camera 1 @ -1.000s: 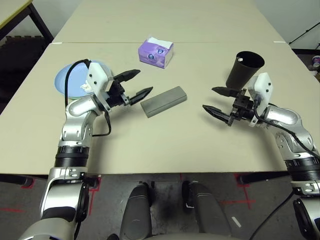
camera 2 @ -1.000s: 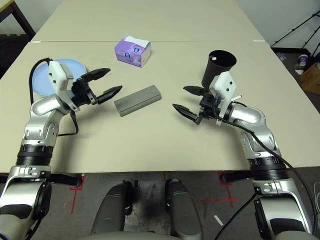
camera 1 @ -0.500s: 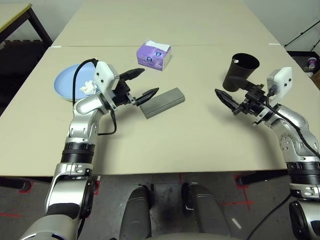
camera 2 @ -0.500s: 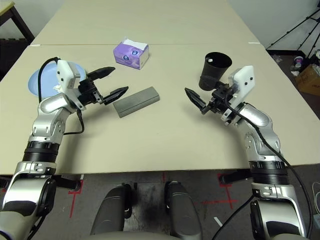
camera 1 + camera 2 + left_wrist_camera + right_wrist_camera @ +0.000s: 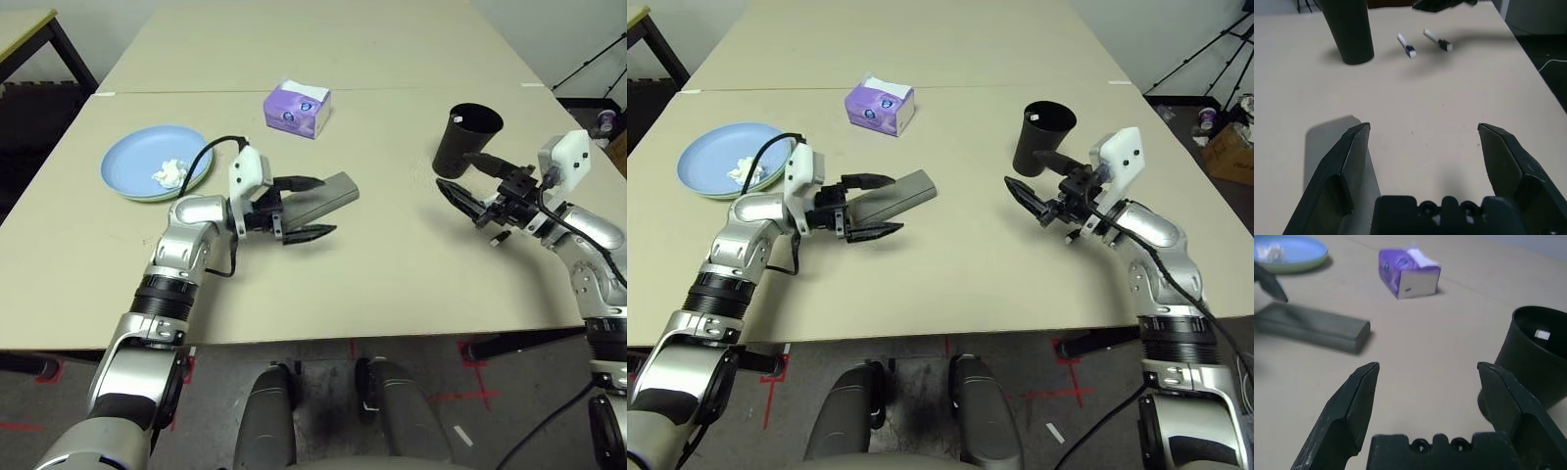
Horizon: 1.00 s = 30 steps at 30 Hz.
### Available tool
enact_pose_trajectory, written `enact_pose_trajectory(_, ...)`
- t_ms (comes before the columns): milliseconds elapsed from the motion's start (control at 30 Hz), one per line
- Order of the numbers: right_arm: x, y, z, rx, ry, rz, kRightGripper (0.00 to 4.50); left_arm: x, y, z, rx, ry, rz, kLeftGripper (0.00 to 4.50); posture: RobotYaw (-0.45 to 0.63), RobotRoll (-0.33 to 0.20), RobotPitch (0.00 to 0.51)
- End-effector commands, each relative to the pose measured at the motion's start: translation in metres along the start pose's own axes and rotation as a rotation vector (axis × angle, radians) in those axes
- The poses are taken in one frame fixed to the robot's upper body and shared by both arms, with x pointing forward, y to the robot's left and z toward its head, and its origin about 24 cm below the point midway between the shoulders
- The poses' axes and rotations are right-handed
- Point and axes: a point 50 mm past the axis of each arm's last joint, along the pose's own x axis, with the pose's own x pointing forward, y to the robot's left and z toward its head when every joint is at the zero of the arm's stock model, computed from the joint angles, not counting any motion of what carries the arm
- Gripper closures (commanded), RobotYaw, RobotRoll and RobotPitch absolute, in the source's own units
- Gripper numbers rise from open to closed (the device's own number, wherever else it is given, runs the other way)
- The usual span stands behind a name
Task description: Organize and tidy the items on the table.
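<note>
Left tool (image 5: 307,208) spread wide at the case (image 5: 323,192) mid-table, nothing pinched; straddle its narrow width squarely before closing. Right tool (image 5: 1038,178) spread, empty, near the cup (image 5: 1040,137).

- The grey glasses case (image 5: 890,194) lies aslant near the middle of the table (image 5: 950,264).
- The left gripper (image 5: 878,206), fingers spread, hovers above the case's near end.
- The purple tissue box (image 5: 880,105) sits beyond the case.
- The blue plate (image 5: 713,155), stacked on a green one with a crumpled tissue (image 5: 747,170) on top, lies left of the case.
- The black cup (image 5: 1042,138) stands right of the case; the right gripper (image 5: 1035,174), fingers spread, is just beside the cup.
</note>
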Motion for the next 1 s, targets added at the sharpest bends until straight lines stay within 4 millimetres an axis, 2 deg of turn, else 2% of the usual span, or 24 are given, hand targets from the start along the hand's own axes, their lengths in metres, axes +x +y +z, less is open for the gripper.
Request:
enact_pose_trajectory(33, -0.003, -0.006, 0.0, -0.077, 0.077, 0.063, 0.0, 0.003, 0.0, -0.003, 0.018, 0.025, -0.026, 0.02, -0.16, 0.0, 0.132)
enact_pose_trajectory(167, -0.005, -0.022, 0.009, -0.233, 0.229, 0.169, 0.0, 0.006, 0.002, -0.002, 0.023, 0.005, -0.008, 0.02, -0.15, 0.0, 0.131)
enact_pose_trajectory(367, 0.0, -0.039, 0.024, -0.332, 0.411, 0.294, 0.0, 0.011, 0.006, 0.006, 0.037, -0.047, 0.027, 0.02, -0.13, 0.0, 0.136)
enact_pose_trajectory(633, -0.001, -0.046, 0.041, -0.537, 0.748, 0.516, 0.0, 0.016, 0.002, 0.009, 0.033, -0.076, 0.05, 0.02, -0.1, 0.0, 0.148)
enact_pose_trajectory(800, -0.001, -0.05, 0.048, -0.671, 0.884, 0.623, 0.0, 0.014, 0.001, 0.009, 0.037, -0.074, 0.065, 0.02, -0.09, 0.0, 0.152)
enact_pose_trajectory(1000, -0.004, -0.046, 0.047, -0.809, 0.987, 0.797, 0.0, 0.013, 0.0, 0.011, 0.039, -0.078, 0.068, 0.02, -0.09, 0.0, 0.166)
